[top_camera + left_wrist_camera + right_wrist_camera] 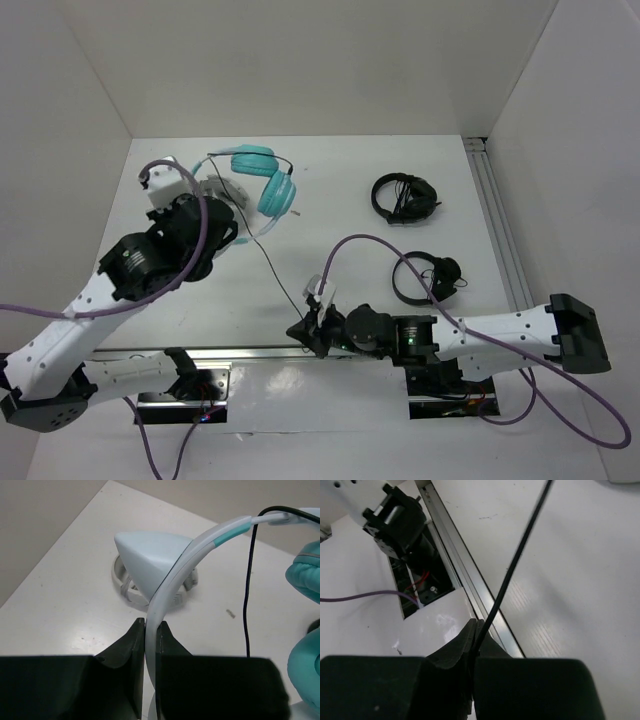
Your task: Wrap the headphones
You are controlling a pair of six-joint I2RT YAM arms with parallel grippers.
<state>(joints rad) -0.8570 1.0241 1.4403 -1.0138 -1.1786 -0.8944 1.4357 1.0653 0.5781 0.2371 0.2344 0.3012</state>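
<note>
At the far left of the white tabletop (350, 160), steady the turquoise-cupped over-ear headphones (256, 162) with the left claw (150, 626) clamped on the pale headband (176, 577); with the right claw (476, 632) pinched on the thin black cable (520, 555) (nearly straight), wind evenly round the cups (278, 194).

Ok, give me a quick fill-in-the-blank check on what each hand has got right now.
1. The left hand is shut on the teal headphones' ____.
2. The right hand is shut on their thin black ____.
3. The far pair of headphones and the near pair, both lying to the right, are coloured ____.
Missing words: headband; cable; black.
</note>
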